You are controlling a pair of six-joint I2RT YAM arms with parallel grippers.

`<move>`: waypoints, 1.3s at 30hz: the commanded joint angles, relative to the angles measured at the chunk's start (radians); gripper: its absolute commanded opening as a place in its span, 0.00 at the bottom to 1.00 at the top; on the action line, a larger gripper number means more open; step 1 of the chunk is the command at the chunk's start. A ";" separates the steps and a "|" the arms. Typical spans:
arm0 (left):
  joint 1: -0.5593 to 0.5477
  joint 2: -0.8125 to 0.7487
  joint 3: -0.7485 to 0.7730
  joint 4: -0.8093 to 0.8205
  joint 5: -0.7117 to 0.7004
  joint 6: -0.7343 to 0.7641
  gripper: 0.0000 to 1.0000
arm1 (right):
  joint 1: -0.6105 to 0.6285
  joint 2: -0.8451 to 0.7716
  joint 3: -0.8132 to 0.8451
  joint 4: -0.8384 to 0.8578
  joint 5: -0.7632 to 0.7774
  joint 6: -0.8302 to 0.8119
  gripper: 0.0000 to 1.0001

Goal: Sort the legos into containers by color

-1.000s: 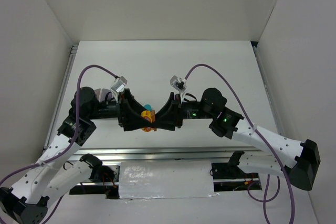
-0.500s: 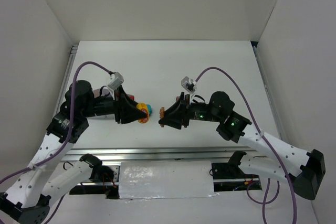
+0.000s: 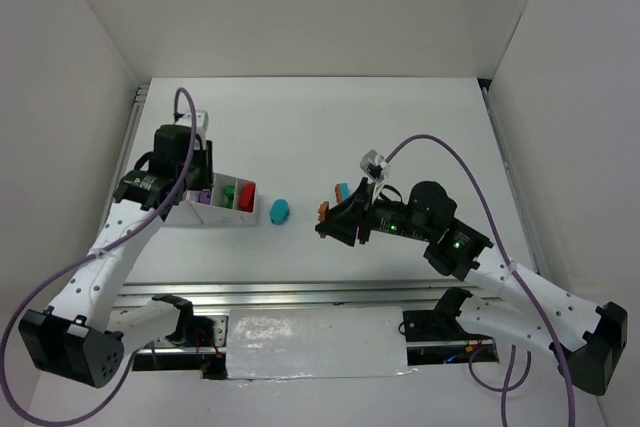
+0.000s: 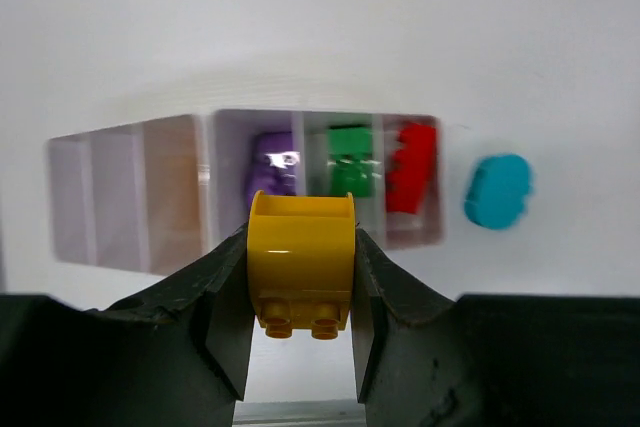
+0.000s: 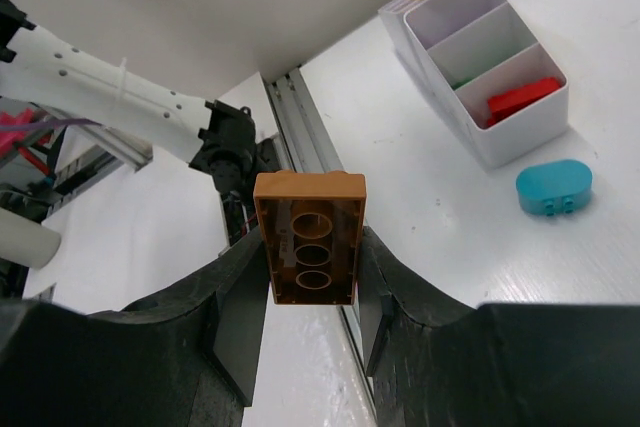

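My left gripper (image 4: 301,247) is shut on a yellow brick (image 4: 301,262) and holds it above the white tray (image 4: 130,187), near the purple compartment. The tray holds a purple brick (image 4: 272,162), a green brick (image 4: 350,162) and a red brick (image 4: 410,167). A teal oval brick (image 4: 498,190) lies on the table just right of the tray. In the top view my left gripper (image 3: 195,192) hangs over the tray's (image 3: 235,215) left part. My right gripper (image 5: 309,247) is shut on an orange-brown brick (image 5: 309,237), held in the air right of the teal oval (image 3: 280,211).
A small teal piece (image 3: 343,190) lies on the table just behind my right gripper (image 3: 328,217). White walls stand at the left, back and right. A metal rail (image 3: 300,292) runs along the table's near edge.
The grippers were together at the table's middle and have pulled apart. My left moved left over the tray with the yellow brick. My right drew back right with the orange-brown brick. The teal oval now lies alone.
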 commanded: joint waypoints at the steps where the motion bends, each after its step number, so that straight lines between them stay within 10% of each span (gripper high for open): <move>1: 0.132 -0.025 0.018 0.084 -0.070 0.075 0.00 | -0.004 0.016 -0.008 0.014 -0.004 -0.021 0.00; 18: 0.356 0.099 -0.024 0.135 0.101 0.122 0.05 | 0.001 -0.024 -0.045 0.003 -0.045 -0.039 0.00; 32: 0.359 0.113 -0.070 0.132 0.080 0.089 0.40 | -0.002 0.008 -0.028 0.023 -0.074 -0.027 0.00; 39: 0.359 0.083 -0.091 0.157 0.063 0.055 0.73 | -0.002 0.013 -0.020 0.014 -0.071 -0.025 0.00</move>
